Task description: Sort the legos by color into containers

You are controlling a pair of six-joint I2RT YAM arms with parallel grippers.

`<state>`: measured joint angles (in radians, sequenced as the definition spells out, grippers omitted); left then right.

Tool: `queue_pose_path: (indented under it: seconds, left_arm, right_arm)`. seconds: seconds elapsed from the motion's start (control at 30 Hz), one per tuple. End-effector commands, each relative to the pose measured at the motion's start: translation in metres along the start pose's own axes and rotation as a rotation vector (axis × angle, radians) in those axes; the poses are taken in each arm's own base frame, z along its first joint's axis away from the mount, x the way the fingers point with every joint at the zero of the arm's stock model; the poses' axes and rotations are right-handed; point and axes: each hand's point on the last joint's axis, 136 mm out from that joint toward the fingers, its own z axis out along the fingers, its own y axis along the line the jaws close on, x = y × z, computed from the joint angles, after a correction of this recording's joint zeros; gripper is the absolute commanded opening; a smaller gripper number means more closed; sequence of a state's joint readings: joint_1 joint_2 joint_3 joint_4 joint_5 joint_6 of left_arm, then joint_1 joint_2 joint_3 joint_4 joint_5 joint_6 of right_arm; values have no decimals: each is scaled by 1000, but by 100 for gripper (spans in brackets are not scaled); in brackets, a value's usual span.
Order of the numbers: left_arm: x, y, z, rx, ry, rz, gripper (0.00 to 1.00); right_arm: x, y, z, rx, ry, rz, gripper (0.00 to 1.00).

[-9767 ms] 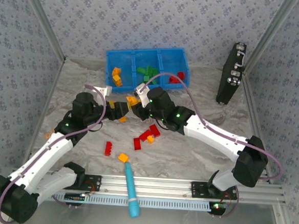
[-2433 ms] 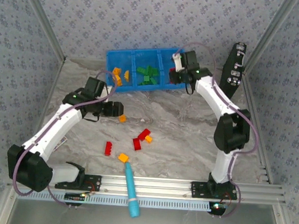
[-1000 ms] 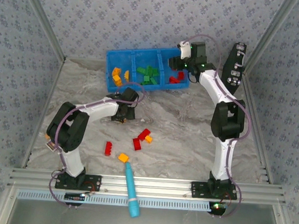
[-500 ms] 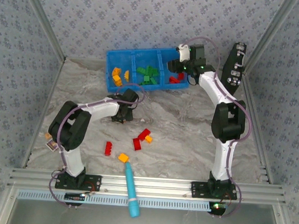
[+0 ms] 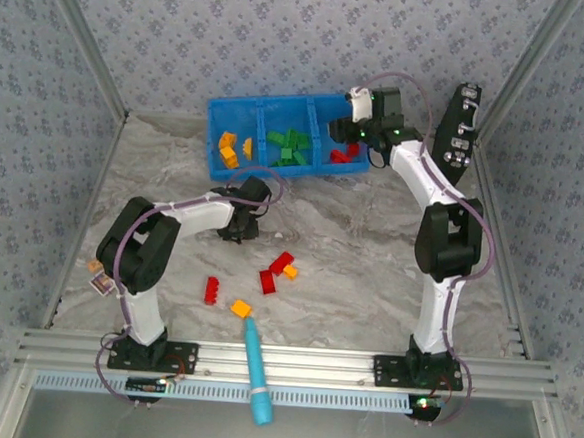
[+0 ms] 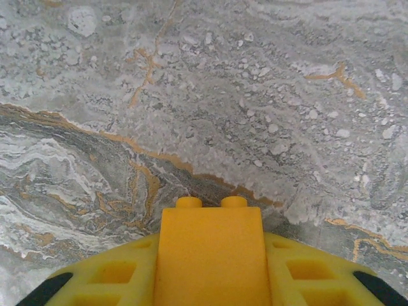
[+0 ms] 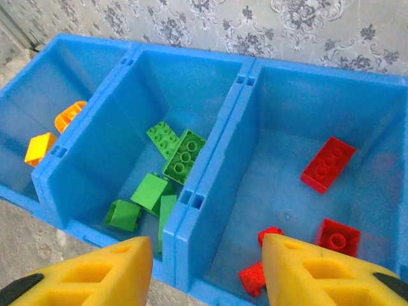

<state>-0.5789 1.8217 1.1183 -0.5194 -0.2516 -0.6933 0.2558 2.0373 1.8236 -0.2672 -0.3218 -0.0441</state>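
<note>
My left gripper (image 6: 210,252) is shut on an orange-yellow lego (image 6: 210,261) just above the marble table; its two studs point away from the wrist. From above, that gripper (image 5: 240,226) sits low in front of the blue containers (image 5: 280,100). My right gripper (image 7: 205,245) hangs open and empty over the wall (image 7: 210,153) between the green and red compartments. Green legos (image 7: 172,153), red legos (image 7: 328,164) and orange legos (image 7: 41,146) lie in separate compartments. Loose red legos (image 5: 282,262) and an orange lego (image 5: 241,309) lie mid-table.
A teal stick (image 5: 257,367) lies at the near edge by the rail. An upright black case (image 5: 456,140) stands right of the tray, close to the right arm. Patterned walls enclose the table on three sides.
The left jaws have closed on the orange-yellow lego on the table. The right gripper has moved from above the middle of the table to over the tray.
</note>
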Motion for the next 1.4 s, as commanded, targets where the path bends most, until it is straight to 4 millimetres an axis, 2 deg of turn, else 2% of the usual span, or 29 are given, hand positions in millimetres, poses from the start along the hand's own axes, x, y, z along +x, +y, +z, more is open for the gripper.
queue_pose_path:
  seconds: [0.0,0.13,0.27,0.33,0.43,0.57,0.67,0.77,0.87,0.97,1.2,1.37]
  left_arm:
    - [-29,-8,-17,10,-77,31,34]
    - [-87,-9,-50,46,-193,10,34]
    - [-146,-12,-77,84,-325,6,33]
    - [-173,-11,-79,80,-368,14,33]
    - [-204,-8,-67,80,-406,-3,33]
    - [-236,-2,-40,75,-418,-57,35]
    - [-248,-6,-17,94,-398,-80,37]
    - [-251,-6,1,83,-373,-86,40]
    - [-249,-2,9,92,-361,-110,45]
    - [-244,-1,9,119,-350,-126,51]
    - [-234,0,-32,190,-385,-79,66]
    - [-226,14,-86,200,-459,-32,68]
  right_arm:
    - [0,1,-25,37,15,-14,52]
    - [15,-2,-44,26,8,74,53]
    - [28,5,-63,24,12,119,53]
    - [30,14,-74,-22,-4,168,54]
    - [33,36,-89,-144,-42,235,55]
    - [59,58,-100,-178,15,256,55]
    - [77,72,-109,-185,57,266,55]
    - [105,83,-115,-172,123,272,56]
    - [120,94,-123,-188,148,270,57]
    - [123,107,-125,-260,127,276,61]
    - [133,124,-111,-321,186,254,62]
    - [132,135,-100,-343,215,226,62]
